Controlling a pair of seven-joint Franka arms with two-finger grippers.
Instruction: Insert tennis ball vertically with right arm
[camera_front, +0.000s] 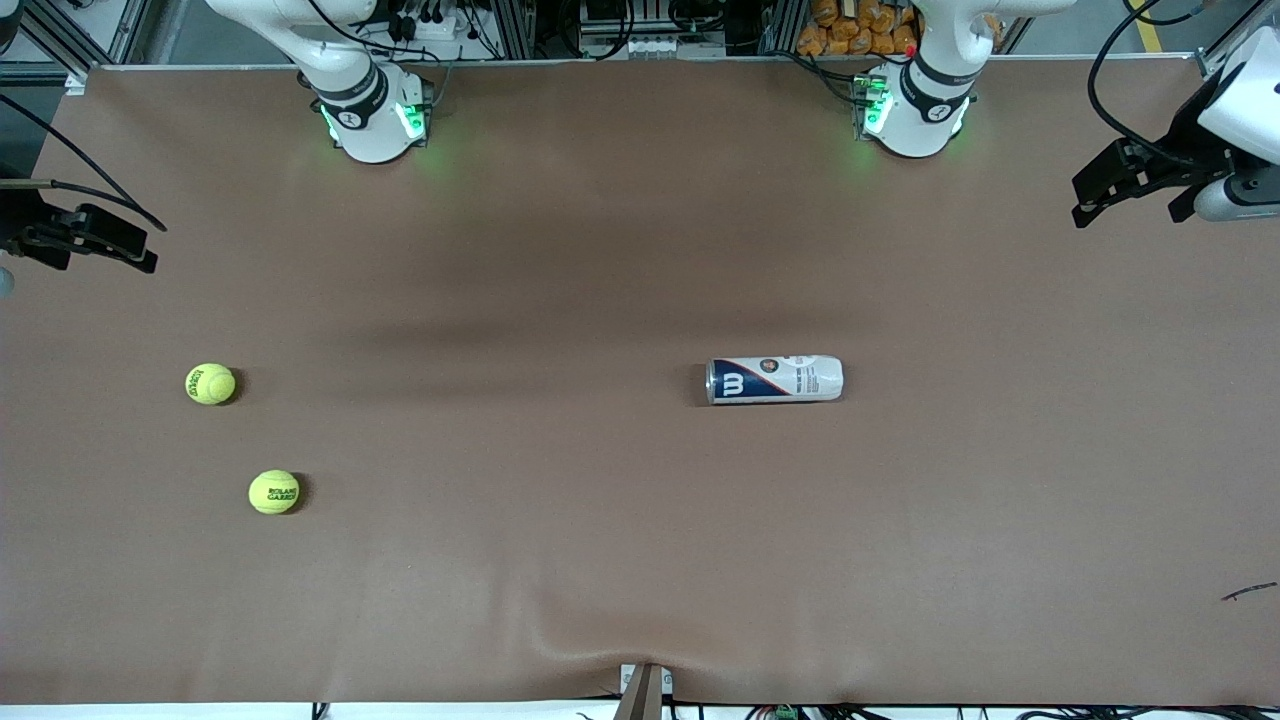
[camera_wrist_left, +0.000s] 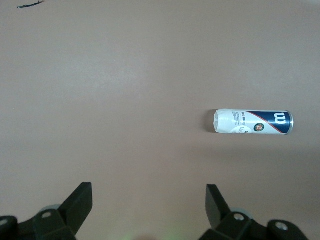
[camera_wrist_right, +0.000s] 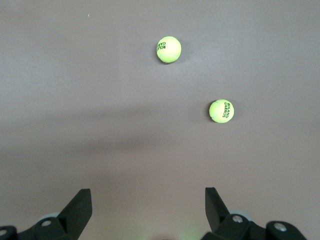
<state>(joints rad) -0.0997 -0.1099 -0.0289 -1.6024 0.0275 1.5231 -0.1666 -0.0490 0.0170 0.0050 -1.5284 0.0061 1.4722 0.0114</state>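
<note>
Worktop: a wide surface covered with a smooth brown sheet (camera_front: 600, 250), on which all the loose things are laid.

Landmark: a white cylindrical tennis ball can with a dark blue band and a white logo (camera_front: 774, 380) is seen lying on its side, its length along the worktop, its blue end turned toward the right arm's end of the worktop.

First ball: a yellow-green felt tennis ball with dark lettering (camera_front: 210, 384) is found well apart from the can, toward the right arm's end of the worktop and about level with it.

Second ball: another yellow-green felt tennis ball (camera_front: 274, 492) is placed near the first, nearer to the front camera than the can and a little closer to it than the first ball.

Right hand: the slim black two-finger right hand (camera_front: 110, 245) is held in the air over the worktop's edge at the right arm's end, well apart from the can; its fingers (camera_wrist_right: 77, 207) are spread wide and nothing is grasped. Both balls are seen below it in the right wrist view.

Left hand: the black two-finger left hand (camera_front: 1095, 195) is held over the left arm's end of the worktop, well apart from the can; its fingers (camera_wrist_left: 80, 202) are released and empty.

Small mark: a thin dark scrap (camera_front: 1248, 592) is seen near the worktop's corner at the left arm's end, nearer to the front camera than the can.
</note>
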